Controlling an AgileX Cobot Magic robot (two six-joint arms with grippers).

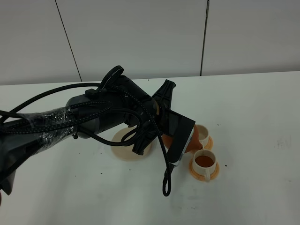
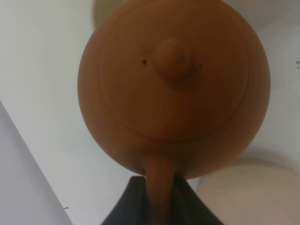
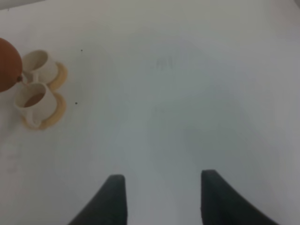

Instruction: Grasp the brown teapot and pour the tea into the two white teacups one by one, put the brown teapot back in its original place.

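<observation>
The brown teapot (image 1: 193, 140) (image 2: 173, 84) hangs tilted above the table, its stubby handle (image 2: 159, 187) clamped in my left gripper (image 1: 183, 141) (image 2: 159, 190), which is shut on it. Its spout end leans over the near white teacup. The near white teacup (image 1: 205, 161) (image 3: 33, 101) holds dark tea (image 1: 205, 161). Both cups stand on orange saucers (image 1: 212, 172). The cream disc (image 1: 125, 149), the original place, lies bare to the left under my arm. My right gripper (image 3: 164, 190) is open over bare table, well away from the cups.
My left arm and its looped black cables (image 1: 165, 185) stretch across the middle of the white table (image 1: 253, 108), hanging low beside the cups. A grey panelled wall (image 1: 140, 37) closes the back.
</observation>
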